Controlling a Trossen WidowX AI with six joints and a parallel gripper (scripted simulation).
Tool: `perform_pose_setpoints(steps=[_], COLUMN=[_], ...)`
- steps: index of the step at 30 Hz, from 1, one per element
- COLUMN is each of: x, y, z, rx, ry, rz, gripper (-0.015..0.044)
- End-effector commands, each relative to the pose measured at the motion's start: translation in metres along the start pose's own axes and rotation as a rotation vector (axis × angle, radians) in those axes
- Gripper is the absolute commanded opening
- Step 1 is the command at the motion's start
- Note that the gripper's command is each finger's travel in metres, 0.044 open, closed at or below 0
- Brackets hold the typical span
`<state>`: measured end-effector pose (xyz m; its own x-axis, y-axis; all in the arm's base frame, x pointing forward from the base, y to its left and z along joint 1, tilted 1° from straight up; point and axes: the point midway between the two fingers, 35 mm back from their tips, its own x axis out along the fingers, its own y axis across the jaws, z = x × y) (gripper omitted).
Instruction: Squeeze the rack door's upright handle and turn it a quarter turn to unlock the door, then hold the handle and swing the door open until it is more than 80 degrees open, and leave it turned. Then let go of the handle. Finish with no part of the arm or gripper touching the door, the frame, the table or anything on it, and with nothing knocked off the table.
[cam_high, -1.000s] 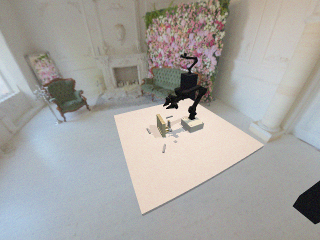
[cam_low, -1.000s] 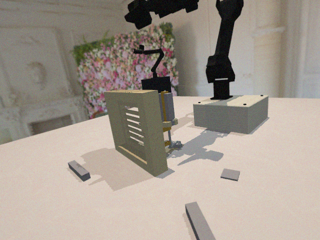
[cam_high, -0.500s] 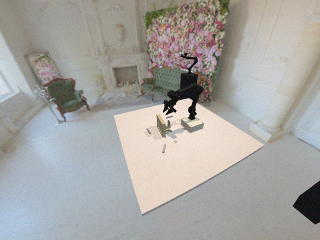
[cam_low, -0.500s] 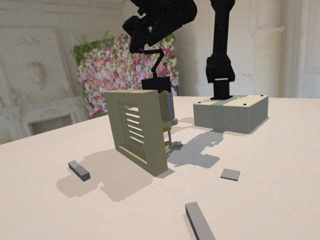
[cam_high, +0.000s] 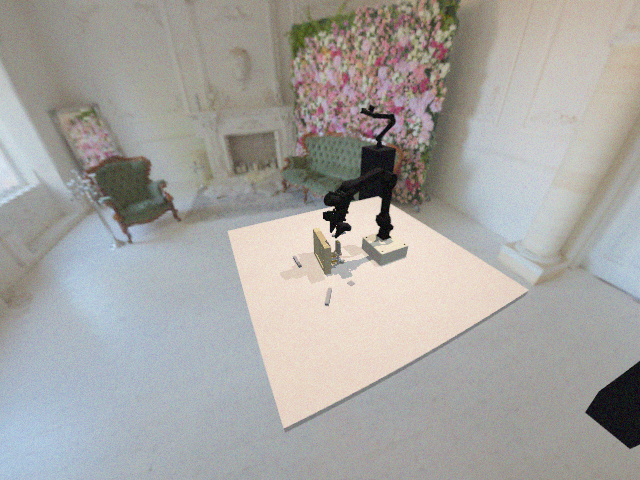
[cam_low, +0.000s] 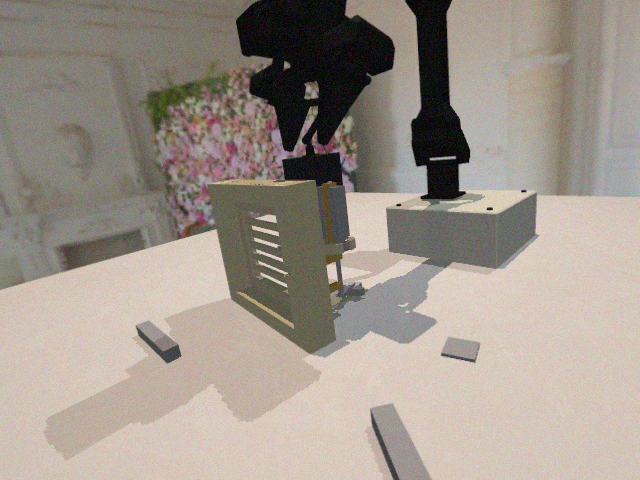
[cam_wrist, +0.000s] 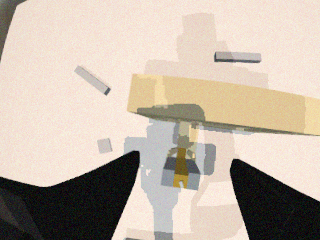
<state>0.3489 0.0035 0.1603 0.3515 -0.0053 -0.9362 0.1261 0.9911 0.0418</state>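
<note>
The pale yellow frame stands upright on the table. The slatted door shows through its opening in the exterior view and looks shut. The upright grey handle, with an orange strip, stands off the side facing the arm base. My gripper is open and empty, pointing down above the handle. In the wrist view the handle shows between and below the spread fingertips, touching neither. The lower handle is partly hidden by the frame in the exterior view.
A grey bar lies beyond the frame. Another grey bar and a small flat tile lie to one side. The arm's box base stands behind the handle.
</note>
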Motion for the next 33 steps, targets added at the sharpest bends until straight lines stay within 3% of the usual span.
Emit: perform_pose_setpoints(steps=[1, 10, 33], x=[0.005, 0.014, 0.045], y=[0.001, 0.001, 0.0], z=[-0.006, -0.024, -0.033], rx=[0.015, 0.041, 0.041], ry=[0.098, 0.33, 0.335], rz=[-0.008, -0.047, -0.048], gripper=[0.0294, 0.0294, 0.0294])
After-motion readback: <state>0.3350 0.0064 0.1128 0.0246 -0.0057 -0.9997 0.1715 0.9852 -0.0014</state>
